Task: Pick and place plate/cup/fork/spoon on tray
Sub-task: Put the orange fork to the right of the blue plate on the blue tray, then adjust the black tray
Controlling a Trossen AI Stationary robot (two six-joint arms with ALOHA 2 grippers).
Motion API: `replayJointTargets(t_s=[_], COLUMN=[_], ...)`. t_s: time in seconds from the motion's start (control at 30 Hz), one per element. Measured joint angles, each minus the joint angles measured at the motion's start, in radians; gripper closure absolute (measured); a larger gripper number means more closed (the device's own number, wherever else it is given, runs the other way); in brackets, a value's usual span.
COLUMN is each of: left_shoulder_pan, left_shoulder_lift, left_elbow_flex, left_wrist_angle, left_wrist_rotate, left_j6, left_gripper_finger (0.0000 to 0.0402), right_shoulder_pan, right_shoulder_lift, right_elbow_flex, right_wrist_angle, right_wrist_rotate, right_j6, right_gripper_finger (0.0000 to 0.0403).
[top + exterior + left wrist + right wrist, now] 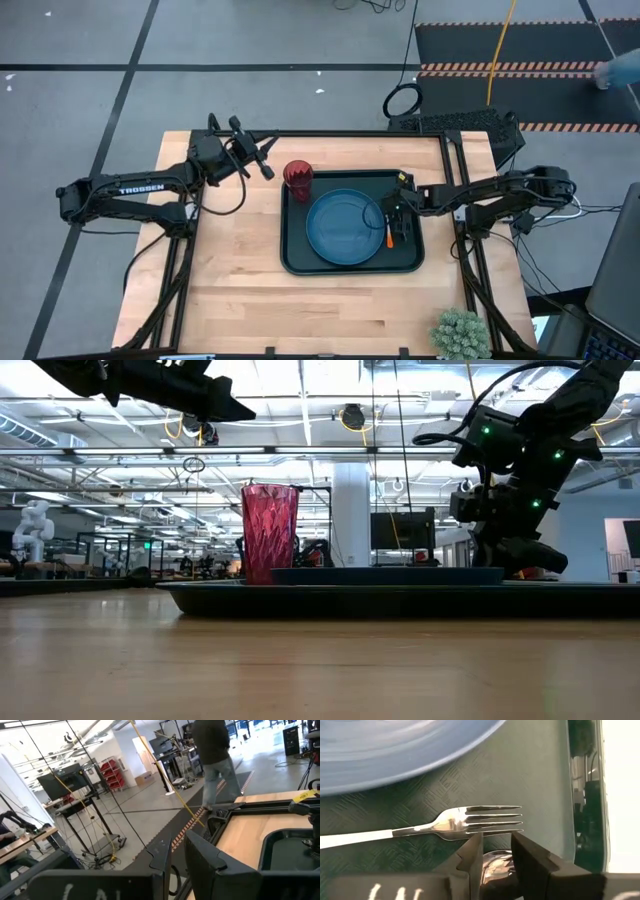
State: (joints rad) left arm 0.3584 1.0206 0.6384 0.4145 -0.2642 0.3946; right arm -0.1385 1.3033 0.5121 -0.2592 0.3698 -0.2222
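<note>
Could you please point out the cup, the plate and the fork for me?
cup (297, 176), high view, on its red rim at the tray's back left corner.
plate (345, 226), high view, on the middle of its blue face.
fork (451, 824), right wrist view, on the silver neck just behind the tines.

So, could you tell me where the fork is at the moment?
The fork lies flat on the tray, on its right side beside the plate, just ahead of the right gripper, whose fingers straddle a shiny spoon-like bowl.
</note>
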Motion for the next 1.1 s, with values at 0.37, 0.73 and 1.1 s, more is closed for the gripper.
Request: replayJointTargets(t_s=[0.37,0.73,1.1], left_shoulder_pan=[0.000,0.000,0.000], left_shoulder_lift=[0.000,0.000,0.000], left_elbow_flex=[0.000,0.000,0.000], left_wrist_angle=[0.000,0.000,0.001], left_wrist_rotate=[0.000,0.000,0.000], left_j6=[0.000,0.002,0.002], left_gripper_finger=[0.0346,0.0346,0.0346], right_shoulder_pan=[0.000,0.000,0.000], right_shoulder_lift=[0.000,-0.008,-0.083], right_elbow_flex=[0.000,0.000,0.001], right_wrist_angle=[0.000,0.010,-0.019], right_wrist_rotate=[0.024,0.028,0.095], right_j6=[0.010,0.027,0.041], right_gripper_finger=[0.0309,0.0309,0.0309])
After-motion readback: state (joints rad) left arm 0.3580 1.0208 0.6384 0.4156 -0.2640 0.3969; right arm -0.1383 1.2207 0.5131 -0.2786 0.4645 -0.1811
